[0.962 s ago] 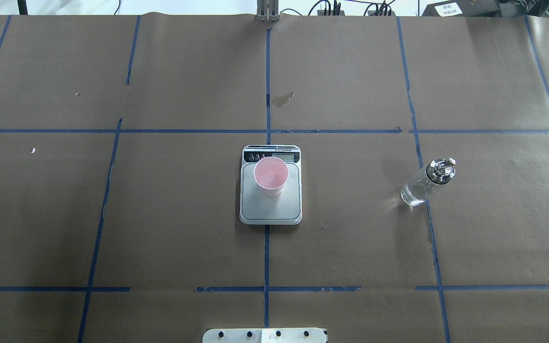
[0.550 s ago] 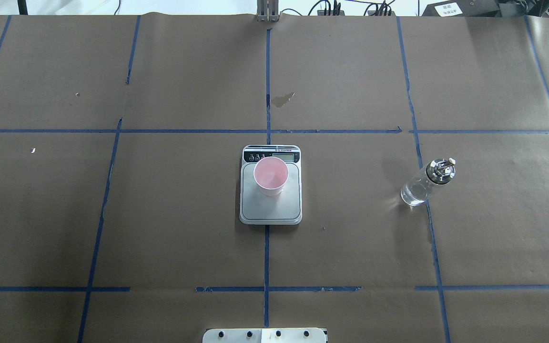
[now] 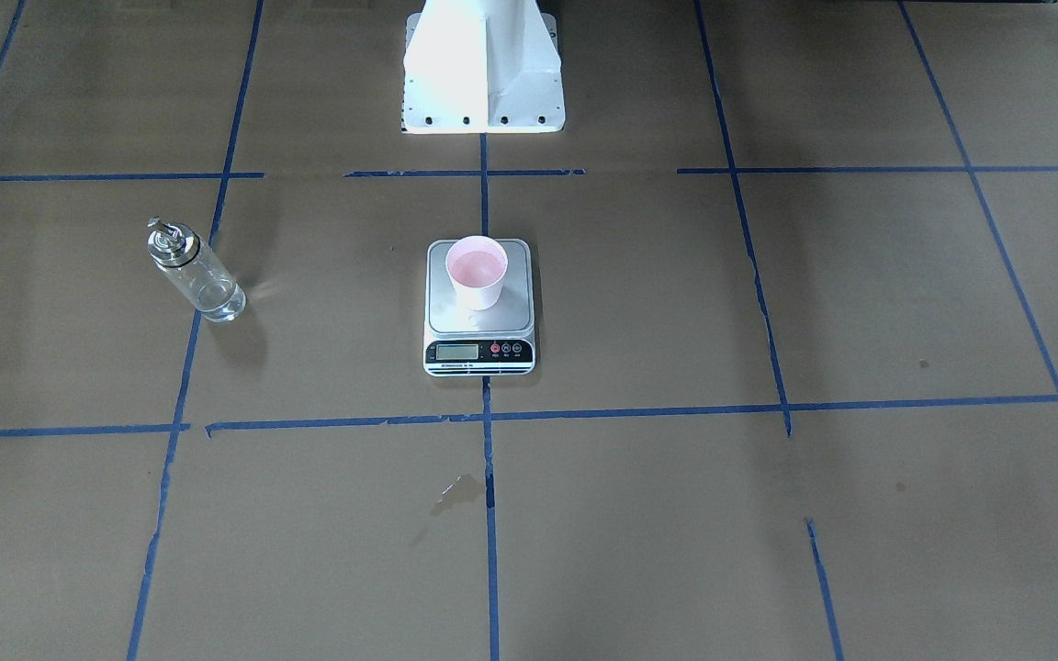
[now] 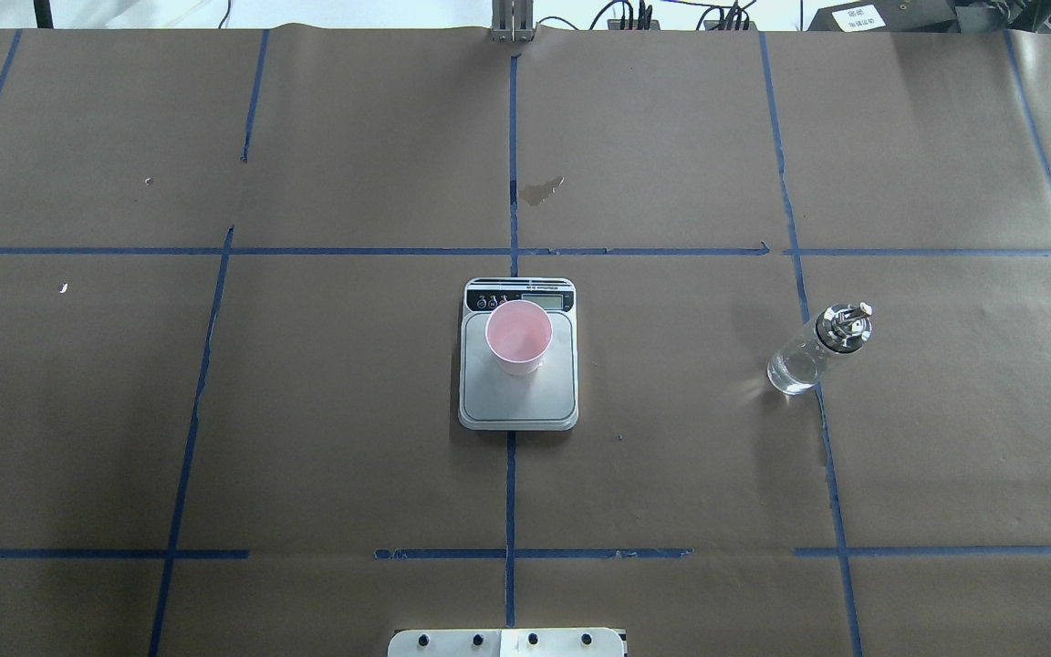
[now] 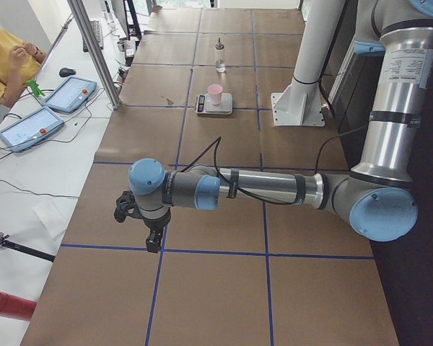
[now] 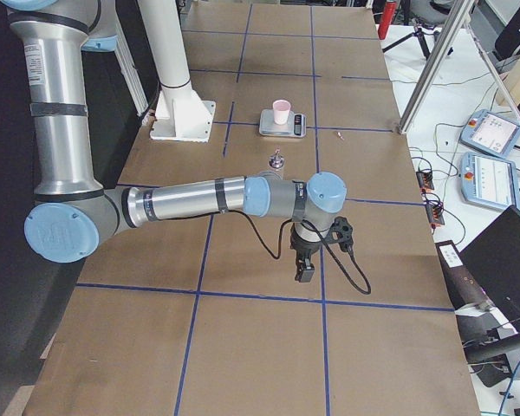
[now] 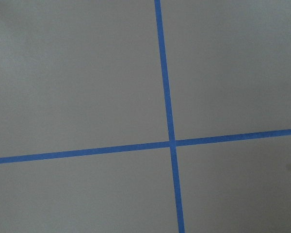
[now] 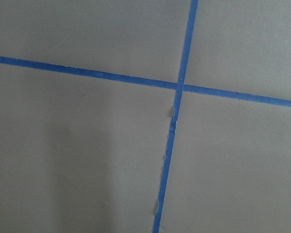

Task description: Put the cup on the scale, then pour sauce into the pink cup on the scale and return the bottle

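Observation:
The pink cup (image 4: 518,338) stands upright on the scale (image 4: 516,401) at the table's middle. To the right of the scale, the clear glass bottle (image 4: 804,360) with its silver cap stands alone on the paper, a little clear sauce in its bottom. In the front-facing view the cup (image 3: 478,271) is central and the bottle (image 3: 198,280) is at the left. My left gripper (image 5: 153,241) and right gripper (image 6: 304,273) hang far from these things, out at the table's two ends. They show only in the side views, so I cannot tell if they are open or shut.
Brown paper with blue tape lines covers the table. A small stain (image 4: 541,191) lies beyond the scale. The robot's white base (image 3: 483,73) stands in front of the scale. A person (image 5: 3,61) sits by tablets off the table's far side.

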You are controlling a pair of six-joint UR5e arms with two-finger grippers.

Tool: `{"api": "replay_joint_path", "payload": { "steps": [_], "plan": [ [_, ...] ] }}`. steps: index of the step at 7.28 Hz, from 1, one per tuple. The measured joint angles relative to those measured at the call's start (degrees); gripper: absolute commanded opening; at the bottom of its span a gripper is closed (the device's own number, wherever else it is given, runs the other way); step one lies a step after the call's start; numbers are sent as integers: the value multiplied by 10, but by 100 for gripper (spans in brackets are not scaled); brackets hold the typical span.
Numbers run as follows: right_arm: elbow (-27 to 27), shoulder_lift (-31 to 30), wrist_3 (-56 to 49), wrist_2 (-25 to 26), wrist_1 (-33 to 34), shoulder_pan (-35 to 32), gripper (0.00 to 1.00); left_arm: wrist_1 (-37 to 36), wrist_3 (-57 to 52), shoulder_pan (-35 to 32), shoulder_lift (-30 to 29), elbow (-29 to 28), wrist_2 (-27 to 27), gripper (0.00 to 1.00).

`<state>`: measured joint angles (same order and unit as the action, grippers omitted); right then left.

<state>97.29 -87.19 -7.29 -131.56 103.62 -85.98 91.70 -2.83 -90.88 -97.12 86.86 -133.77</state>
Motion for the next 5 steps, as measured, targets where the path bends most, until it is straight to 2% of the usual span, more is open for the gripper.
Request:
{"api": "replay_joint_path", "payload": {
  "steps": [5],
  "plan": [
    [-2,2,0,0,0,0,100,-2,0,0,0,1,7,100]
  ]
}}
